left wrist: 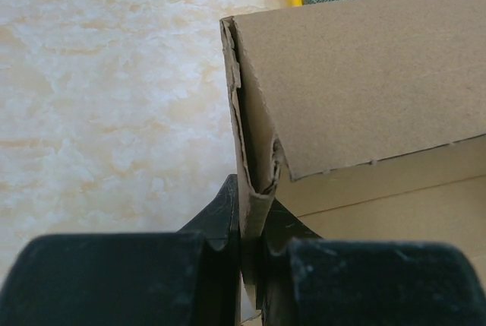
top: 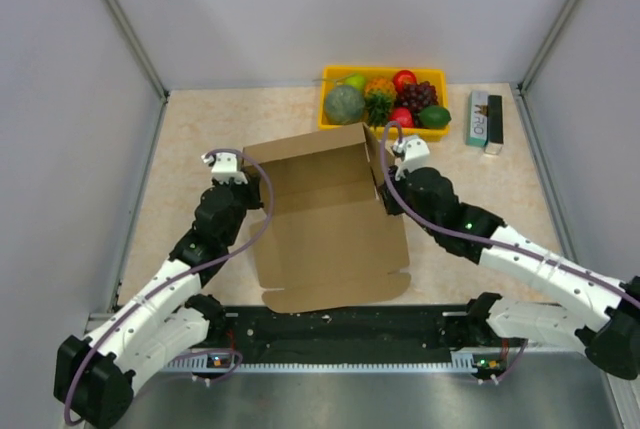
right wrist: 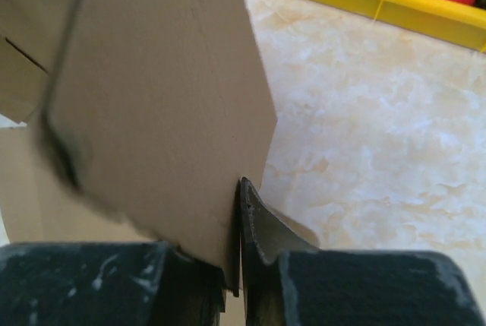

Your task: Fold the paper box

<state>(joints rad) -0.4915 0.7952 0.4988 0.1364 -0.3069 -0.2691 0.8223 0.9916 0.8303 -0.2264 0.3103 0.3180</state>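
Across the middle of a beige marbled bench (top: 200,139) lies a brown cardboard box (top: 330,249), partly folded: its base is flat, its back wall and two side flaps stand raised. Behind it sits a yellow fruit tray (top: 325,99), with a small printed carton (top: 484,119) to the tray's right. The left gripper (left wrist: 254,204) pinches the left flap's edge. The right gripper (right wrist: 237,189) pinches the right flap.
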